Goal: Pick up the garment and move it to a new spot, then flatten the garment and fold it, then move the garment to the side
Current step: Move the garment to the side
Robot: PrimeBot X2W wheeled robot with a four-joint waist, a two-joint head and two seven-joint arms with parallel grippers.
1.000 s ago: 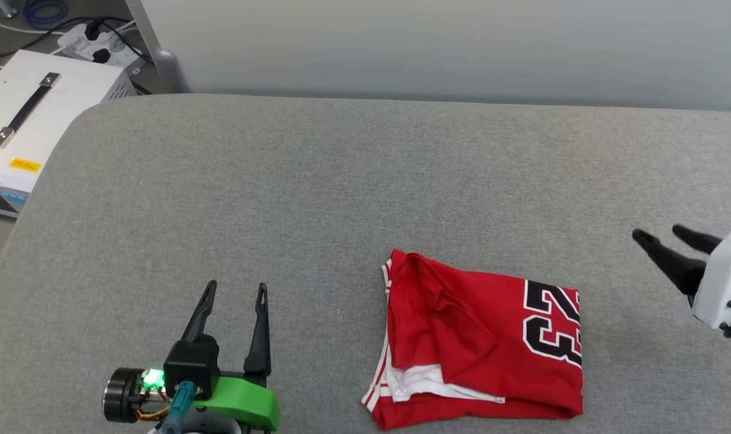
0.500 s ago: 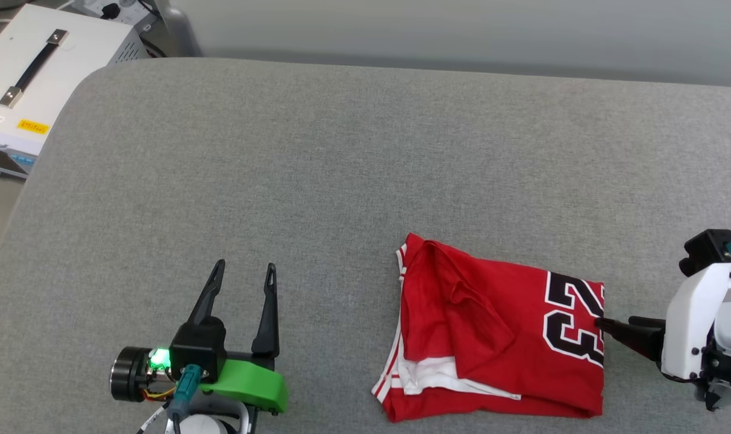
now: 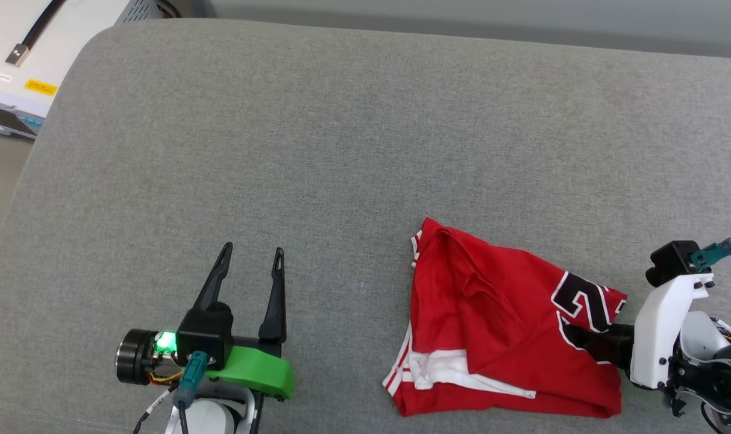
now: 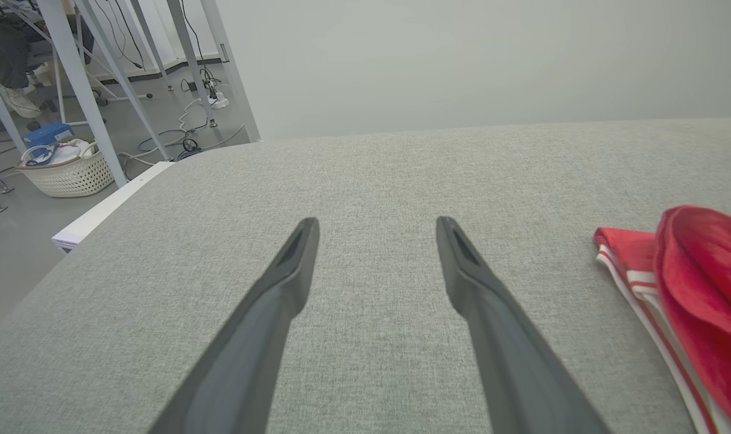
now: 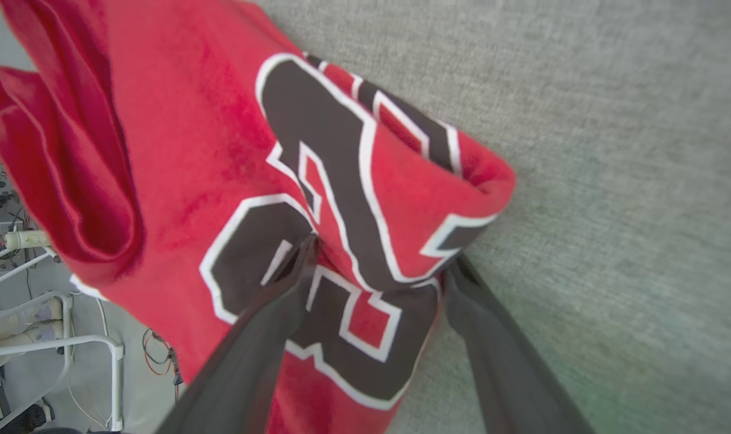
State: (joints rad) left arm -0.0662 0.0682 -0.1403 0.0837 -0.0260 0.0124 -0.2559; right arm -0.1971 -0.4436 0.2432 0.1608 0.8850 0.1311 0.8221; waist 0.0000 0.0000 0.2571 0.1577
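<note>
**Right gripper straddling edge of red garment on grey pad**

Head view: The garment [image 3: 498, 325], red with white sleeve fabric and striped trim, is lying loosely folded on the grey padded surface [image 3: 341, 150], at about 4 o'clock in the frame. Its 3 o'clock edge is lifting slightly off the pad. The right gripper [image 3: 588, 345] is reaching in from 3 o'clock, its dark fingers meeting that raised edge at the dark-and-white number [image 3: 588, 301]. The left gripper [image 3: 252, 248] is hovering at 7 o'clock, well apart from the garment, fingers spread and pointing toward 12 o'clock, holding nothing. A white case [image 3: 15, 60] with a dark handle is sitting off the pad at 10 o'clock.

Left wrist view: The left gripper [image 4: 375, 222] is standing open over bare grey padded surface [image 4: 371, 169], nothing between its fingers. The garment [image 4: 696, 271] is showing at 3 o'clock, its striped trim facing the gripper. A woven basket [image 4: 70, 172] is sitting on the floor at 10 o'clock.

Right wrist view: The right gripper [image 5: 382, 250] is spreading wide, not clamping. One finger [image 5: 263, 337] is lying over the number on the garment [image 5: 178, 120], while the other [image 5: 498, 361] is running just beside the folded edge against the grey padded surface [image 5: 612, 150], so the edge is sitting between the jaws.
</note>
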